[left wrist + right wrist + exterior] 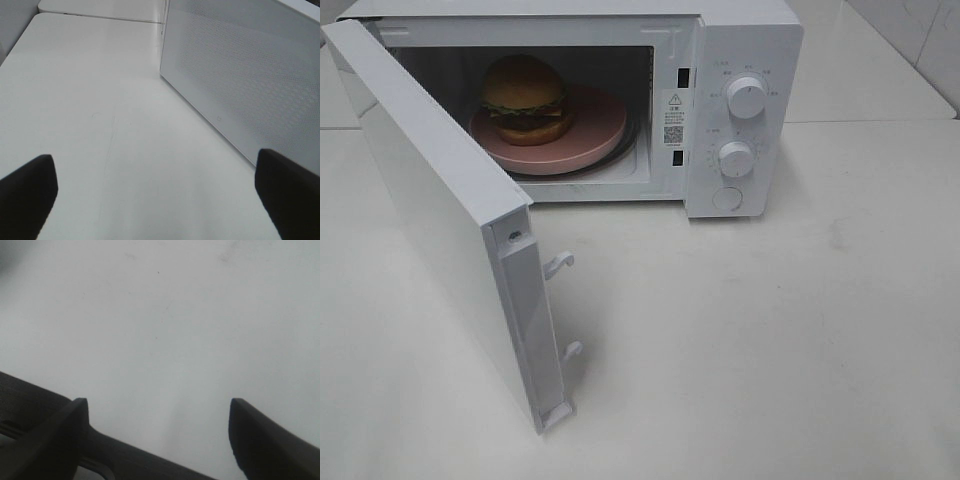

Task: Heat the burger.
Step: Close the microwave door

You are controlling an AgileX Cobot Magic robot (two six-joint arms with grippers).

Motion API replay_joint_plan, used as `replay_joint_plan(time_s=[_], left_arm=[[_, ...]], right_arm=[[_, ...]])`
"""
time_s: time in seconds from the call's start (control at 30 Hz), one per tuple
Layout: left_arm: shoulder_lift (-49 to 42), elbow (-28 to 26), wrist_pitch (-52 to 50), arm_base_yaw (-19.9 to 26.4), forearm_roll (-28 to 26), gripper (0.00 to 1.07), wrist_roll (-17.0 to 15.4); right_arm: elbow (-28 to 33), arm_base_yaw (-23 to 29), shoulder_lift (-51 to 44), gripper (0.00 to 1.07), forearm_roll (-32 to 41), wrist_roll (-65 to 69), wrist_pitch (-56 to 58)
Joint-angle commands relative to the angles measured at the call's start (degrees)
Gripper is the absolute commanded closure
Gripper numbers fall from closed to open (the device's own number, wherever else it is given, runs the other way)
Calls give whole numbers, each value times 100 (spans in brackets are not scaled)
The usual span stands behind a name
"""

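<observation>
Round burger (525,98) with golden-brown domed bun, green lettuce frill and dark patty, seated on a flat pink round plate (603,128) inside the cavity of a white box-shaped microwave oven (745,40), left of the plate's centre. No long axis: round in plan, upright, bun dome uppermost. White hinged door (430,190) wide open on the oven's left side, two white hook latches (560,264) on its free edge. Two white round dials (747,97) and a round push button (727,198) on the control panel at right. Smooth, glossy white counter (790,340) underneath.

Left pincer (157,182) spread wide, nothing between its dark fingers (27,190), high over the counter and close beside the door's outer face (240,75), a pale panel with fine dotted mesh. Right pincer (160,412) likewise parted and empty, matte black fingers (250,435) above plain counter, no oven in its view. Neither arm visible from the high camera.

Judged step: loading done, door not yet shut. Deciding relation: door's outer face beside the left pincer, burger beyond it, past the door and inside the cavity. Left arm therefore judged the nearer for the push, swing toward the oven front. Dials on the right arm's side for the step after.
</observation>
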Motion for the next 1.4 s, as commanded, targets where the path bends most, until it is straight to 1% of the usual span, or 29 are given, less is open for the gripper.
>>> replay_joint_plan(time_s=[0.03, 0.23, 0.47, 0.57, 0.6, 0.63, 0.7, 0.73, 0.77, 0.83, 0.87, 0.9, 0.93, 0.97, 1.03, 1.07, 1.1, 1.13, 1.17, 1.2, 1.27, 1.3, 1.33, 1.37, 1.4], left_arm=[[-109, 17, -57, 11, 11, 6, -23], [-109, 17, -57, 11, 11, 6, -23], [-109, 17, -57, 11, 11, 6, -23], [-109, 17, -57, 11, 11, 6, -23], [-109, 17, -57, 11, 11, 6, -23], [-109, 17, -57, 11, 11, 6, -23], [-109, 17, -57, 11, 11, 6, -23], [-109, 17, -57, 11, 11, 6, -23], [-109, 17, -57, 11, 11, 6, -23], [-109, 17, -57, 11, 11, 6, -23], [-109, 17, -57, 11, 11, 6, -23], [-109, 17, -57, 11, 11, 6, -23], [-109, 17, -57, 11, 11, 6, -23], [-109, 17, -57, 11, 11, 6, -23], [-109, 17, -57, 11, 11, 6, -23], [-109, 17, -57, 11, 11, 6, -23], [-109, 17, -57, 11, 11, 6, -23], [-109, 17, -57, 11, 11, 6, -23], [-109, 17, -57, 11, 11, 6, -23], [-109, 17, -57, 11, 11, 6, -23], [-109, 17, -57, 11, 11, 6, -23], [-109, 17, -57, 11, 11, 6, -23], [-109, 17, -57, 11, 11, 6, -23], [-109, 17, -57, 11, 11, 6, -23], [-109, 17, -57, 11, 11, 6, -23]], right_arm=[[34, -29, -269, 33, 6, -74, 613], [34, -29, -350, 33, 11, -160, 1134], [34, -29, -361, 33, 166, -252, 1197], [34, -29, -625, 33, 160, -390, 1180], [34, -29, -888, 33, 155, -470, 1100], [34, -29, -888, 33, 155, -470, 1100], [103, -34, -1346, 33, 155, -470, 848], [103, -34, -1346, 33, 155, -470, 848], [138, -138, -1570, 33, 195, -470, 602], [178, -218, -1667, 33, 201, -481, 481], [315, -476, -1891, 33, 229, -561, 212], [315, -607, -1965, 33, 275, -665, 195], [315, -607, -1965, 33, 275, -665, 195], [321, -865, -2126, 33, 355, -831, 178], [321, -968, -2200, 33, 378, -894, 166], [321, -1180, -2320, 34, 464, -1037, 149], [321, -1180, -2320, 34, 464, -1037, 149], [321, -1392, -2435, 34, 504, -1140, 132], [321, -1495, -2498, 34, 539, -1192, 132], [321, -1495, -2498, 34, 539, -1192, 132], [338, -1816, -2704, 34, 619, -1324, 120], [338, -1816, -2704, 34, 619, -1324, 120], [338, -2040, -2830, 34, 670, -1392, 120], [338, -2040, -2830, 34, 670, -1392, 120], [338, -2303, -2968, 34, 745, -1478, 109]])
